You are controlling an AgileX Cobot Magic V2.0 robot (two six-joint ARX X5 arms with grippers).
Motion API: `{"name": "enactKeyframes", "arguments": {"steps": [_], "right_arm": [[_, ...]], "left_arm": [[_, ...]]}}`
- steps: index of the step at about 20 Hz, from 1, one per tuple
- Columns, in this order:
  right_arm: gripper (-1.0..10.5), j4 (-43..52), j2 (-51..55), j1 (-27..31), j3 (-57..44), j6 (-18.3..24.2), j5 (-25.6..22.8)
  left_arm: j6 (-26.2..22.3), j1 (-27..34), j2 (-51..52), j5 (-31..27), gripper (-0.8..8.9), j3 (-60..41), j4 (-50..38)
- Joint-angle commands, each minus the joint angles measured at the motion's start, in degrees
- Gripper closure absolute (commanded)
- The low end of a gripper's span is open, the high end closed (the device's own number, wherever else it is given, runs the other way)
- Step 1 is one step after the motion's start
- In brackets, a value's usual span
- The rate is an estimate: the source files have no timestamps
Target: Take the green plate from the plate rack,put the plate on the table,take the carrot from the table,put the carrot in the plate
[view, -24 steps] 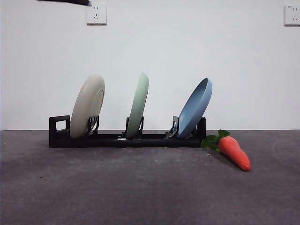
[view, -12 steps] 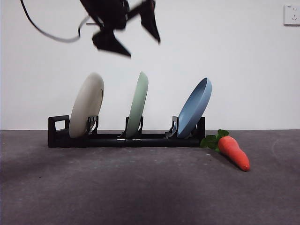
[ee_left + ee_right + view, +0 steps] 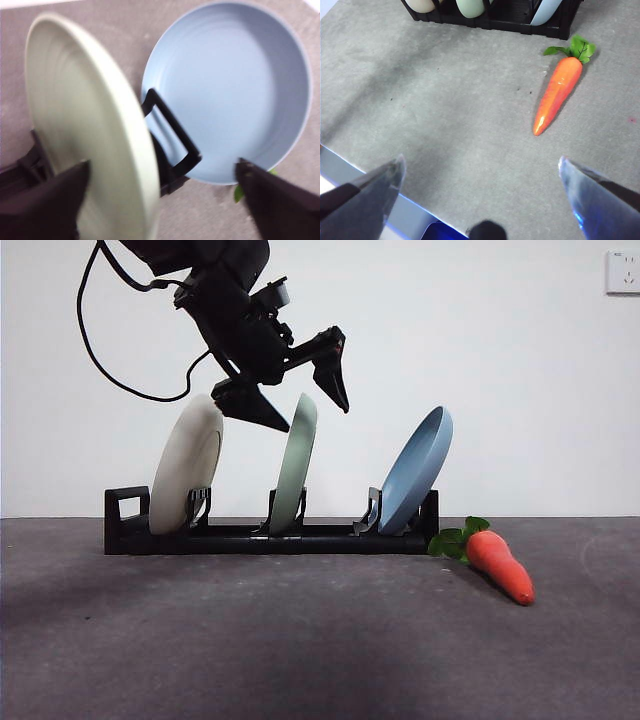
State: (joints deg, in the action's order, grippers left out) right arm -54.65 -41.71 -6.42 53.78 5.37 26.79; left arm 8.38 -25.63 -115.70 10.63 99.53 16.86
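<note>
Your left gripper (image 3: 305,400) is hanging spread wide over the green plate (image 3: 294,462) at frame centre, in the rack (image 3: 270,538) on the grey table (image 3: 300,640); white wall behind; right gripper (image 3: 480,192) is waiting, also spread.

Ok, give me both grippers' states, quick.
Left gripper: open, straddling the green plate's top edge, holding nothing.
Right gripper: open, empty, above the table.
</note>
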Motion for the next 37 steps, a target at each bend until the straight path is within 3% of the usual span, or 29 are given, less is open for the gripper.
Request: {"name": "enactKeyframes", "arguments": {"steps": [1, 7, 10, 19, 26, 30, 32, 34, 36, 37], "right_arm": [[2.9, 0.1, 0.0, -0.1, 0.2, 0.1, -0.1], [2.9, 0.1, 0.0, -0.1, 0.2, 0.1, -0.1], [2.9, 0.1, 0.0, -0.1, 0.2, 0.1, -0.1], [2.9, 0.1, 0.0, -0.1, 0.2, 0.1, -0.1], [2.9, 0.1, 0.0, -0.1, 0.2, 0.1, -0.1], [2.9, 0.1, 0.0, -0.1, 0.2, 0.0, -0.1], [2.9, 0.1, 0.0, -0.1, 0.2, 0.1, -0.1], [2.9, 0.2, 0.0, -0.1, 0.2, 0.1, -0.1], [2.9, 0.2, 0.0, -0.1, 0.2, 0.0, -0.1], [2.9, 0.2, 0.0, -0.1, 0.2, 0.1, -0.1]], "left_arm": [[-0.4, -0.2, -0.5, 0.3, 6.97, 0.0, -0.7], [-0.4, -0.2, -0.5, 0.4, 6.98, 0.0, -0.3], [-0.4, -0.2, -0.5, 0.5, 8.22, 0.0, -0.1], [3.8, 0.7, -0.1, 5.4, 8.22, 0.0, -2.7], [3.6, 0.9, 4.5, 6.5, 8.22, 0.1, -3.4], [3.4, 0.5, 9.9, 11.2, 8.21, 0.1, -3.0], [1.0, -0.8, 13.5, 12.3, 8.21, 0.1, 0.5], [-5.7, -3.4, 17.9, 11.4, 8.21, 0.1, 7.5], [-13.8, -7.5, 22.6, 3.4, 8.21, 0.1, 16.8], [-18.3, -10.4, 24.9, -3.5, 8.21, 0.1, 21.5]]}}
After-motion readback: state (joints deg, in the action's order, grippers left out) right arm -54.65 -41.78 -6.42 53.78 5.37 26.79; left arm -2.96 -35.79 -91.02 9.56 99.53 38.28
